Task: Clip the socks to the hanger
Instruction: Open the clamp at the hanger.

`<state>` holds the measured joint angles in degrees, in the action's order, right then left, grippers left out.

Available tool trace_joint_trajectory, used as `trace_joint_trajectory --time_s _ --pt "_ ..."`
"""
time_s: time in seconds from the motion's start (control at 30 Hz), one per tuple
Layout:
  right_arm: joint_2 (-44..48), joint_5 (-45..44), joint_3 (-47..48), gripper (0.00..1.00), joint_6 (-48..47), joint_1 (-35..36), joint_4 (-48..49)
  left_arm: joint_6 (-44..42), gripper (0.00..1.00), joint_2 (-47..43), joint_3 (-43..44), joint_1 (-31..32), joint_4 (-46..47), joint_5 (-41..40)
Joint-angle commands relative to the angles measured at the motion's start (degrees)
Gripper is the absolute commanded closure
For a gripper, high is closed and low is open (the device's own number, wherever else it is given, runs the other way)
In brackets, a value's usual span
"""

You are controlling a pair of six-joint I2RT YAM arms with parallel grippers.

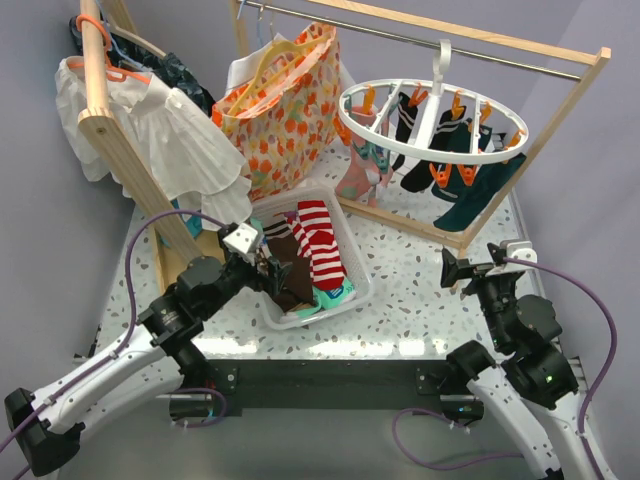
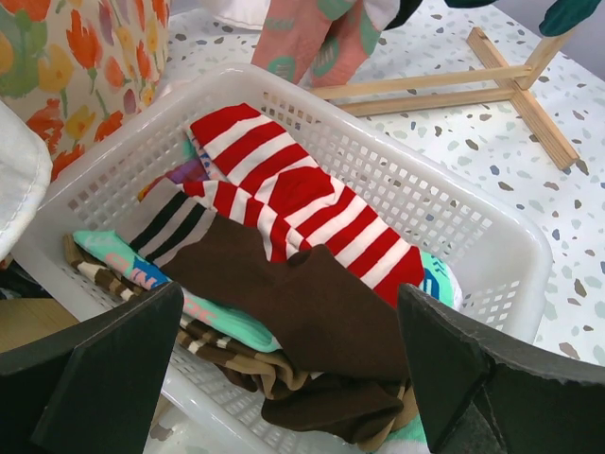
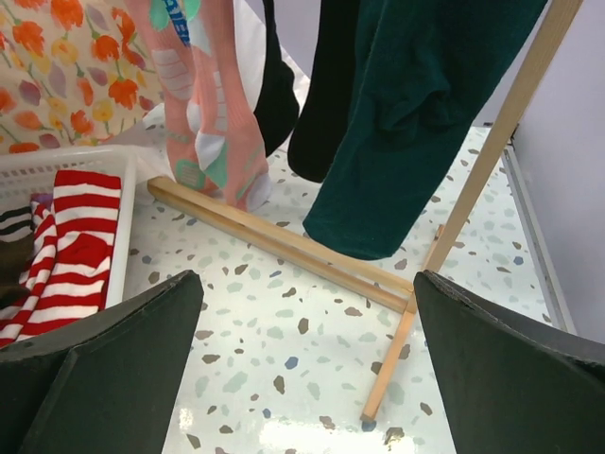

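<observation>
My left gripper (image 2: pixel 288 312), spread wide and empty, hovers over the socks (image 2: pixel 312 203) in the basket (image 2: pixel 492 236) at frame centre, positioned to pick. My right gripper (image 1: pixel 448 270), likewise wide, sits lower right, below the hanger (image 1: pixel 430 128).

Ahead of the left jaws: 1 basket (image 2: pixel 473 203), 2 red-and-white striped socks (image 2: pixel 284 189). Ahead of the right jaws: 1 hanger (image 1: pixel 430 112), 1 floral bag (image 1: pixel 280 120), 1 wooden frame (image 3: pixel 284 246).

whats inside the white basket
The white basket holds a heap of socks: red-and-white striped socks and a brown sock on top, a teal sock and brown-cream striped fabric partly beneath. The heap hides the basket floor and anything lower.
</observation>
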<state>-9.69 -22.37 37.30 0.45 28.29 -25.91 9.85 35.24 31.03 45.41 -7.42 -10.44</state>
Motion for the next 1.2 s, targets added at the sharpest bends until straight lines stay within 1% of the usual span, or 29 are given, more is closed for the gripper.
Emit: trace_joint_trajectory --time_s 0.0,0.2,0.33,0.5,0.63,0.7,0.83,1.03,1.13,1.17 --pt "-1.38 1.36 2.51 0.01 0.16 0.1 0.42 0.52 0.0 0.61 0.44 -0.06 1.27 0.94" --pt "-2.61 4.0 2.69 0.01 2.54 0.18 1.39 3.07 0.0 3.07 1.32 -0.06 1.09 1.47" --pt "-5.77 5.75 3.39 0.01 4.21 0.1 1.04 6.23 0.0 5.18 1.93 -0.06 1.53 1.65" --pt "-10.78 14.44 3.66 0.01 5.0 0.18 2.09 11.07 0.0 9.92 4.39 0.03 0.83 2.96" --pt "-15.35 17.18 5.06 0.01 6.58 0.09 1.04 12.83 0.0 13.09 6.76 -0.06 -1.18 3.76" --pt "-17.71 17.19 6.2 0.01 7.28 0.18 -0.36 13.53 0.0 14.67 8.43 0.03 -2.15 3.41" --pt "-18.61 16.75 8.14 0.01 7.64 0.09 -1.95 14.67 0.0 15.64 10.28 0.03 -3.04 4.19" --pt "-14.48 10.51 12.35 0.01 6.5 0.18 -2.74 14.94 0.0 15.2 10.28 0.21 1.61 7.62" --pt "-15.35 8.4 17.27 0.02 5.88 0.1 -4.32 14.67 0.0 15.64 10.46 0.56 5.03 9.29" --pt "-15.96 7.53 20.24 0.03 5.97 0.18 -5.54 14.33 0.0 16.17 10.63 0.82 5.74 9.56"
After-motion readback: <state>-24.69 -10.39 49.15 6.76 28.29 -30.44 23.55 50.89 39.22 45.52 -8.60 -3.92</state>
